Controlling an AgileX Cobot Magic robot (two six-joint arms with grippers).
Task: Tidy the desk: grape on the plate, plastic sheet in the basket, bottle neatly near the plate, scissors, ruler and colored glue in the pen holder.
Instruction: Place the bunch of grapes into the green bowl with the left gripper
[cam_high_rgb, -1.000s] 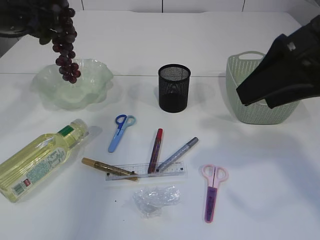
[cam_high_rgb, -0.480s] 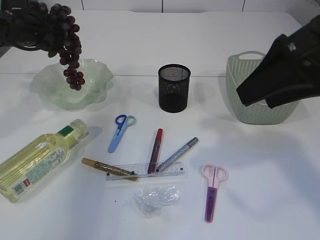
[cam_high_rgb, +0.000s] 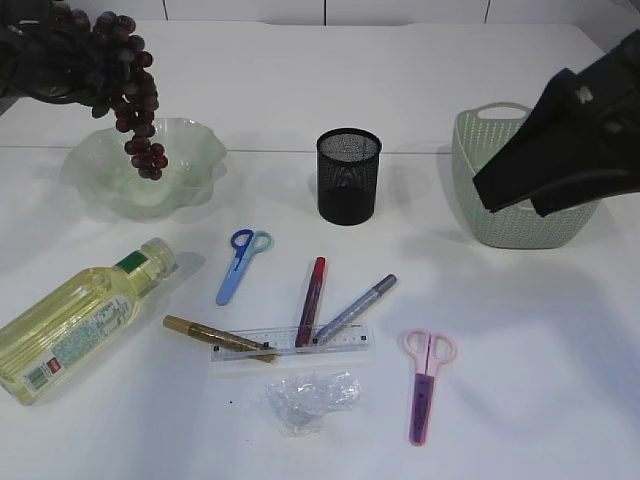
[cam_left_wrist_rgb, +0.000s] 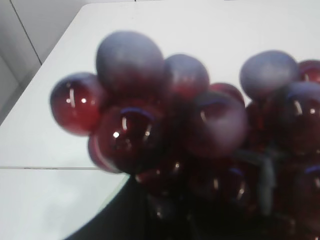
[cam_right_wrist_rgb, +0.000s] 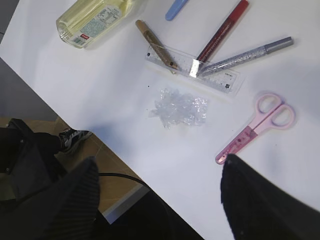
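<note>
With the left gripper (cam_high_rgb: 60, 60) clamped on the grape (cam_high_rgb: 135, 100) bunch, lower it centrally into the plate (cam_high_rgb: 195, 150) before releasing, while the right gripper (cam_right_wrist_rgb: 160, 195) waits wide open, empty

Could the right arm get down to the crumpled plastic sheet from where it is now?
Probably yes. The right gripper is open and holds nothing, and its wrist view looks down at a slant on the plastic sheet, which lies alone on bare table, clear of the ruler and the pink scissors.

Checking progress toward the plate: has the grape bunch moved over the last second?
Yes. The grape bunch moved down and hangs above the plate.
</note>
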